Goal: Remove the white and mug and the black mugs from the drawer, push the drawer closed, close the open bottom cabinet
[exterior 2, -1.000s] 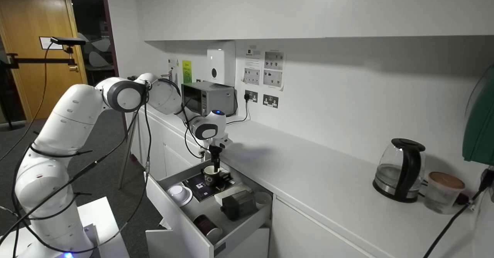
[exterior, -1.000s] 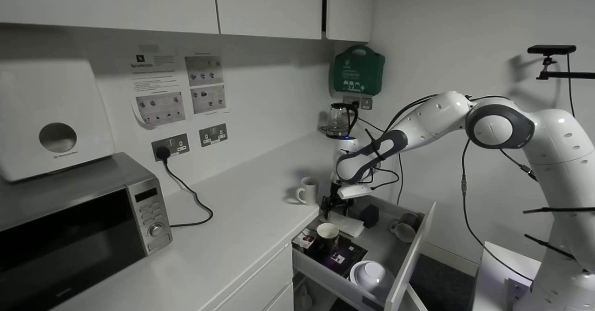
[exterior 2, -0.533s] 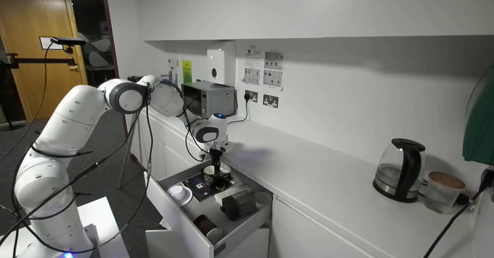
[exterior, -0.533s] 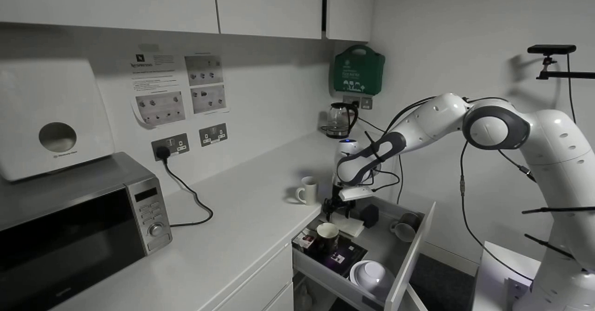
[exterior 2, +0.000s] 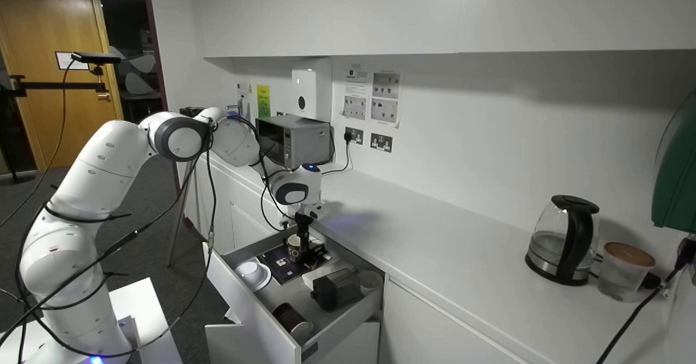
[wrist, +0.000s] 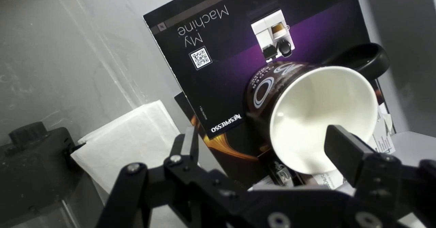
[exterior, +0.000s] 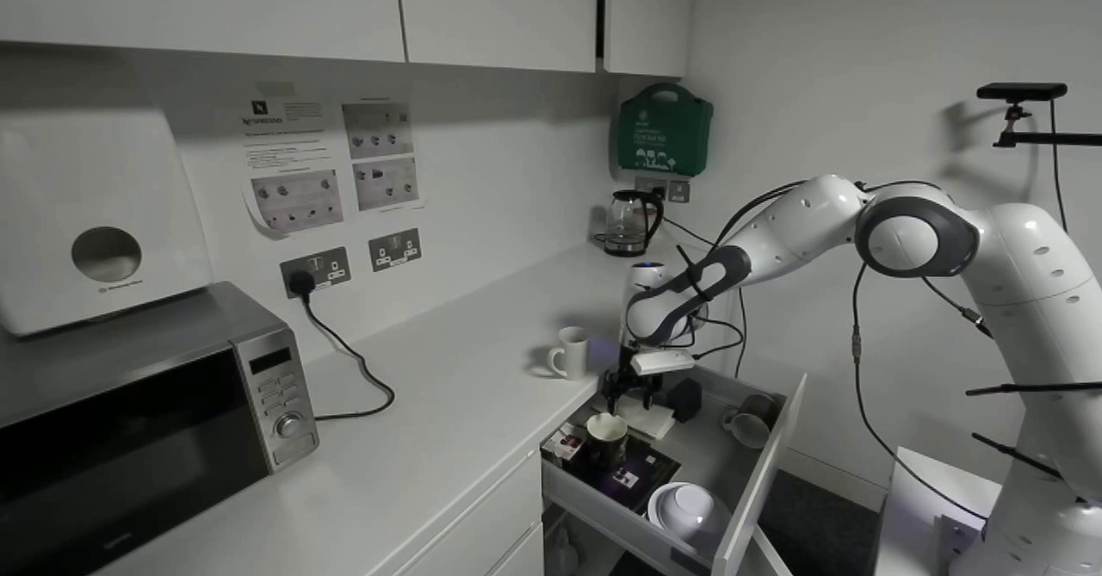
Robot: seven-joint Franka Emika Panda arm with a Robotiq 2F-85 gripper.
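Note:
My gripper (wrist: 262, 134) is open above the drawer, nothing between its fingers. Below it, a black mug (wrist: 260, 95) with a pale inside stands on dark Nespresso packaging; in the wrist view one finger (wrist: 344, 149) overlaps its mouth, and whether it dips inside I cannot tell. Another dark mug (exterior 2: 288, 318) with a pale end lies on its side near the drawer front. The drawer (exterior 2: 253, 312) is pulled out. On the counter beside the gripper stands the white mug (exterior: 575, 356). Beneath the drawer, the bottom cabinet's door (exterior 2: 225, 345) is ajar.
White dishes (exterior: 687, 511), a white paper packet (wrist: 136, 136) and a black appliance (exterior 2: 331, 290) share the drawer. The counter edge (exterior: 525, 451) runs beside the arm. A kettle (exterior 2: 563, 241) and a microwave (exterior: 155, 404) stand on the counter.
The gripper has come down a little and shifted slightly along the counter towards the kettle, staying open. Mugs, drawer and cabinet door look unmoved.

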